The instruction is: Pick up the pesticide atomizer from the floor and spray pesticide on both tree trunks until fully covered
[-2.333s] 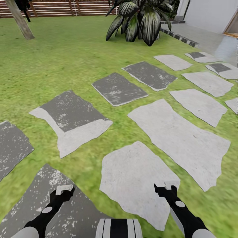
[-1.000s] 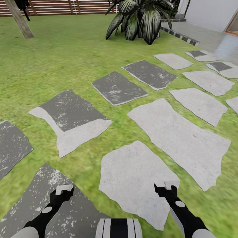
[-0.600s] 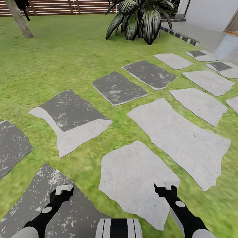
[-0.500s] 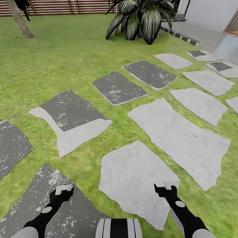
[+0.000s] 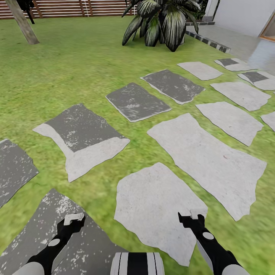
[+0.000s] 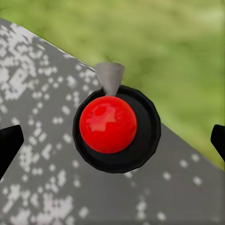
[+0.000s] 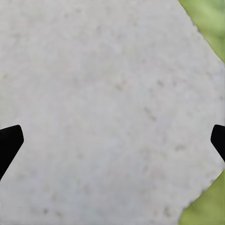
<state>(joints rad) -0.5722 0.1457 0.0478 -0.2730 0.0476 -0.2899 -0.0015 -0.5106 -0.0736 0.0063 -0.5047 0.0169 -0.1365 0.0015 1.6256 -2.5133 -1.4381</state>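
In the left wrist view the pesticide atomizer (image 6: 108, 124) appears from above: a glossy red round top in a black ring with a grey cone nozzle. It stands on a dark speckled stone slab (image 6: 42, 178) at the grass edge. My left gripper (image 6: 114, 140) is open, its black fingertips (image 6: 10, 143) wide apart on either side of the atomizer, not touching it. In the head view the left gripper (image 5: 73, 220) hangs over that dark slab (image 5: 42, 229). My right gripper (image 5: 193, 215) is open and empty over a pale slab (image 7: 108, 103).
Stepping stones (image 5: 202, 152) cross the grass floor (image 5: 76, 68) ahead. A broad-leaved plant (image 5: 164, 19) stands at the back, a thin leaning pale stem (image 5: 23, 23) at the back left. The slat fence (image 5: 76, 7) and the white house (image 5: 240, 15) close the far side.
The whole view shifted slightly between the oldest frame and one second ago, so the camera moved. Nothing has changed since; both arms hold still.
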